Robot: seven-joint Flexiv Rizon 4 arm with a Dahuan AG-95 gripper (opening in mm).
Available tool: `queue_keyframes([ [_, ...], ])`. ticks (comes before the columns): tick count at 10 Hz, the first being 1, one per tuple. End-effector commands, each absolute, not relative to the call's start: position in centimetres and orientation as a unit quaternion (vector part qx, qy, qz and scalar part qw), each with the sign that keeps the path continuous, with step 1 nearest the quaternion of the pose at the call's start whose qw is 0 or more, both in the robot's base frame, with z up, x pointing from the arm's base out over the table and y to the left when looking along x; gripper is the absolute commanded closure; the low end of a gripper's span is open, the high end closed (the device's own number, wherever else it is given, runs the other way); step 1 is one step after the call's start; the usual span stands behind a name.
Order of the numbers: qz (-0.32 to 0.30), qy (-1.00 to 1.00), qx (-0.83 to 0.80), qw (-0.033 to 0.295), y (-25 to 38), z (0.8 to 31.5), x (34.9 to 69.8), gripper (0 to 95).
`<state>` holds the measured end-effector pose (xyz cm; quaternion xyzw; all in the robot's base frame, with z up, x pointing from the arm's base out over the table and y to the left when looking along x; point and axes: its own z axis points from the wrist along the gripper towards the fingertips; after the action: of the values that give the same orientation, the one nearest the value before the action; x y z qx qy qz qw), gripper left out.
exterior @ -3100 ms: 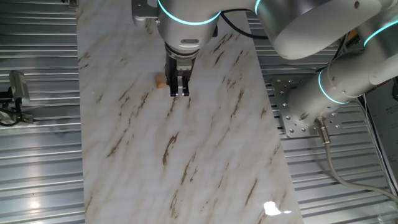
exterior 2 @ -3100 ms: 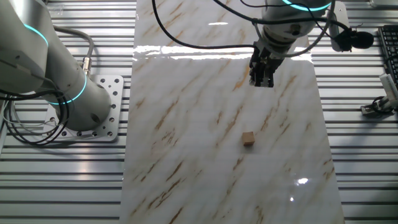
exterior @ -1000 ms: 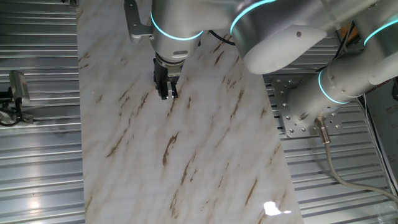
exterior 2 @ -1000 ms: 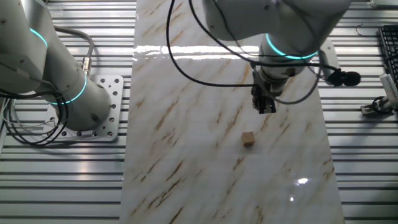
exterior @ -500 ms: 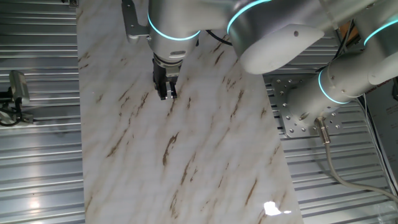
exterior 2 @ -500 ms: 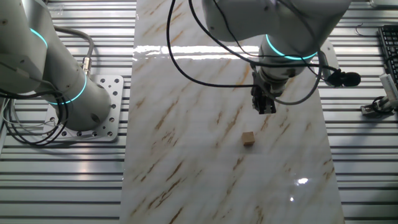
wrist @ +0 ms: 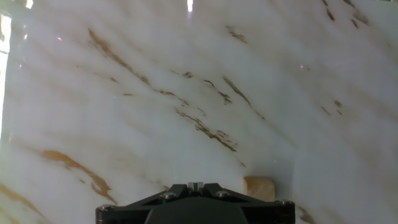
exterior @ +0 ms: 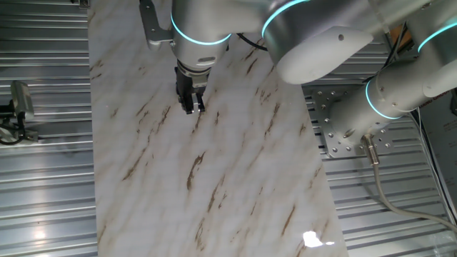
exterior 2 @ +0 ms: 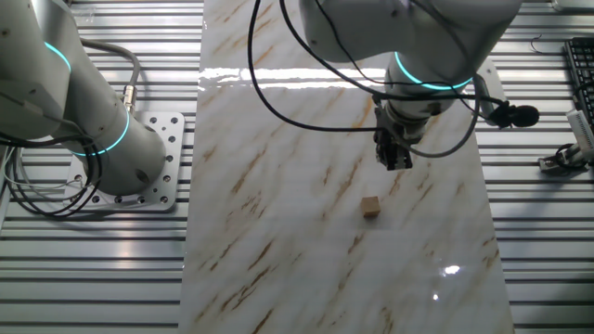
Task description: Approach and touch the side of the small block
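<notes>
pincer (exterior 2: 393, 160): black tips pressed together, nothing between them | small block (exterior 2: 371, 207): sits alone on the marble tabletop (exterior 2: 278, 232), apart from the pincer (hidden behind it in one fixed view) | hand view: block (wrist: 259, 188) near bottom edge

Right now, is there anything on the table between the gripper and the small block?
Nothing visible stands between them. In the other fixed view, only bare marble table lies between the gripper and the small block. The hand view shows the block just past the gripper body, not touched.
</notes>
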<state>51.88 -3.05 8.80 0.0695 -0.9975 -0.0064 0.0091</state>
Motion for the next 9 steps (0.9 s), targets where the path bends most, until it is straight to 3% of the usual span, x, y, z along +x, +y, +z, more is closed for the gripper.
queue_keyframes([
  [1, -0.01, -0.996, 0.086, 0.017, -3.05, 8.81, 51.89, 95.0],
  [9, -0.027, -0.987, 0.101, 0.125, -3.05, 8.81, 51.89, 95.0],
])
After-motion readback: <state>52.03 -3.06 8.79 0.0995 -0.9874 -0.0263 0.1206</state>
